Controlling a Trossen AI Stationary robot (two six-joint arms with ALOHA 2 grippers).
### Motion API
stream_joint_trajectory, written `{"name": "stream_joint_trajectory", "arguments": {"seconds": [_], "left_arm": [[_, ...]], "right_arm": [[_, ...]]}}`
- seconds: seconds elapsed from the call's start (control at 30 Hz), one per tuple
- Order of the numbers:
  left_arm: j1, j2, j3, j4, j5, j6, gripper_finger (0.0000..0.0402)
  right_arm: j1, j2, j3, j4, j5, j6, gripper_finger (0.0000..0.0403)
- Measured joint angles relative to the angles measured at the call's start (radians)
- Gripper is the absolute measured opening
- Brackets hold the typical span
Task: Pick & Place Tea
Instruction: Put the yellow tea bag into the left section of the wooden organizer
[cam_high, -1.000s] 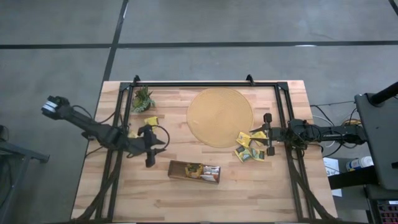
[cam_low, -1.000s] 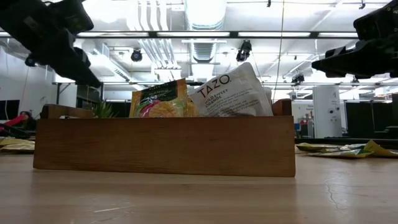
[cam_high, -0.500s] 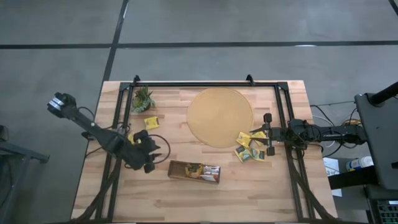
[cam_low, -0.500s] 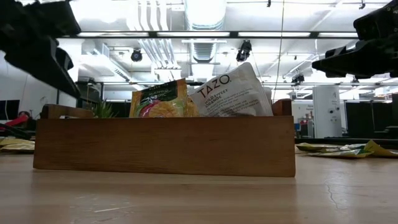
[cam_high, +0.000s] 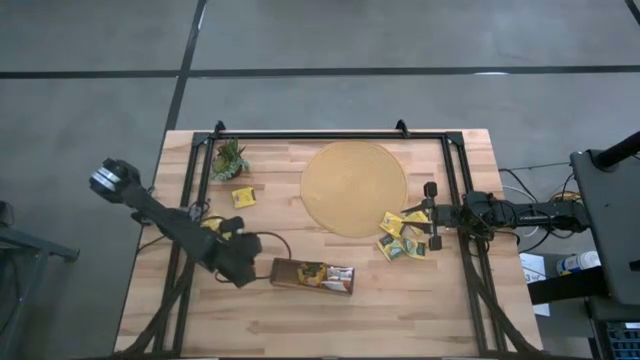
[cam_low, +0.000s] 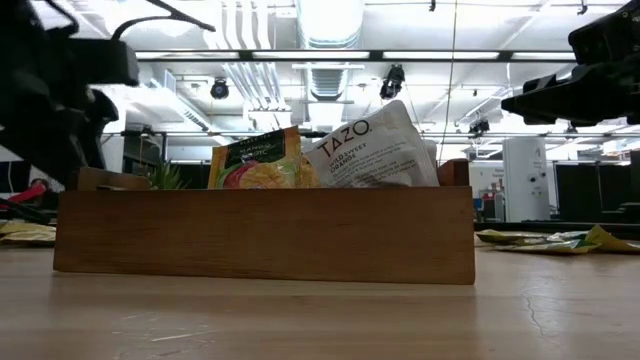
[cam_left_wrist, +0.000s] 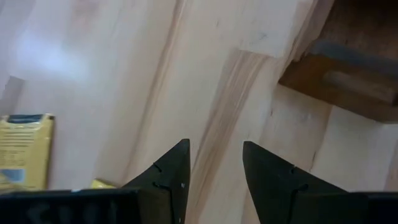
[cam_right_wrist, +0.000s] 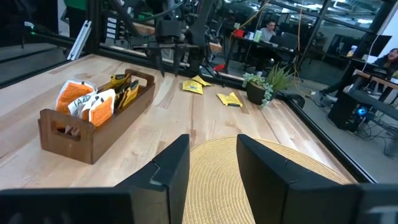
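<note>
My left gripper hangs empty, fingers parted, over pale plank table beside the dark wooden tray's end. Flat paper tea sachets lie heaped at the woven round mat's edge; others stand in the tray, one near the spiky plant. My right gripper, parted, empty, above the heap. Grey concrete floor around.
</note>
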Motion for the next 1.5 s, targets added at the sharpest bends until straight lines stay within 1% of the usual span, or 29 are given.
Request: {"name": "stream_joint_trajectory", "arguments": {"seconds": [0.1,0.2,0.27,0.33,0.4,0.53,0.63,0.77,1.0,1.13,1.3,1.4,1.5], "left_arm": [[-0.001,0.060,0.073,-0.077,0.000,0.009,0.0141],[-0.001,0.117,0.130,-0.191,0.007,0.020,0.0141],[-0.001,0.150,0.152,-0.265,0.029,-0.007,0.0141],[-0.001,0.180,0.159,-0.303,0.065,-0.038,0.0141],[-0.002,0.199,0.158,-0.323,0.081,-0.043,0.0141],[-0.002,0.225,0.150,-0.327,0.107,-0.033,0.0141],[-0.002,0.232,0.143,-0.336,0.107,-0.030,0.0141],[-0.002,0.239,0.143,-0.373,0.083,-0.021,0.0141],[0.005,0.241,0.126,-0.377,0.067,-0.001,0.0141],[0.017,0.238,0.086,-0.360,0.068,-0.006,0.0141],[0.030,0.206,0.014,-0.275,0.063,-0.001,0.0141],[0.034,0.187,-0.023,-0.247,0.037,-0.002,0.0141],[0.036,0.180,-0.065,-0.224,0.039,0.003,0.0141]], "right_arm": [[0.000,0.000,0.000,0.000,0.000,0.000,0.0125],[0.000,0.000,0.000,0.000,0.000,0.000,0.0121],[0.000,0.000,0.000,0.000,0.000,0.000,0.0118],[0.000,0.000,0.000,0.000,0.000,0.000,0.0116],[0.000,0.000,0.000,0.000,0.000,0.000,0.0114],[0.000,0.000,0.000,0.000,0.000,0.000,0.0115],[0.000,0.000,0.000,0.000,0.000,0.000,0.0119],[0.000,0.000,0.000,0.000,0.000,0.000,0.0124],[0.000,0.000,0.000,0.000,0.000,0.000,0.0130],[0.000,0.001,0.000,0.000,0.000,0.000,0.0125],[0.000,0.001,0.000,0.000,0.000,0.000,0.0118],[0.000,0.001,0.000,0.000,0.000,0.000,0.0115],[0.000,0.001,0.000,0.000,0.000,0.000,0.0112]]}}
